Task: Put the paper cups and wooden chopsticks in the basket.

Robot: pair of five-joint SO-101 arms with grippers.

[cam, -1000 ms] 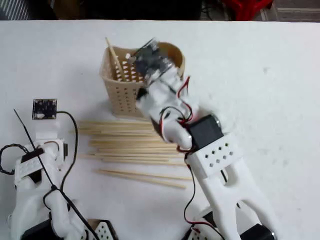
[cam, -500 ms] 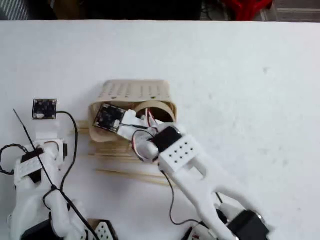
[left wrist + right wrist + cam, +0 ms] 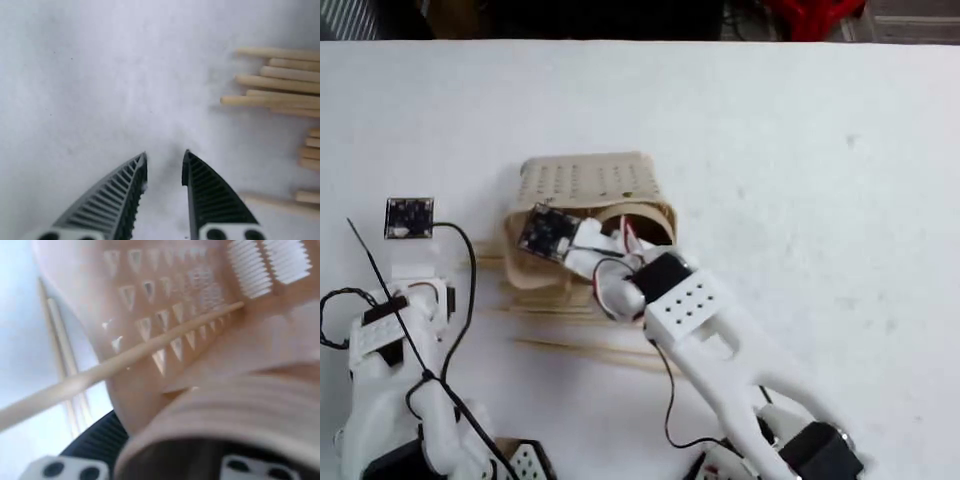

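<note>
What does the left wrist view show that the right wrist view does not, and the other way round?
Left wrist view: the open left gripper above a bare stretch of table.
Right wrist view: the basket seen from its mouth, its holed wall, a chopstick running into it, and a cup rim up close.
Shared: loose chopsticks lying on the white table.
</note>
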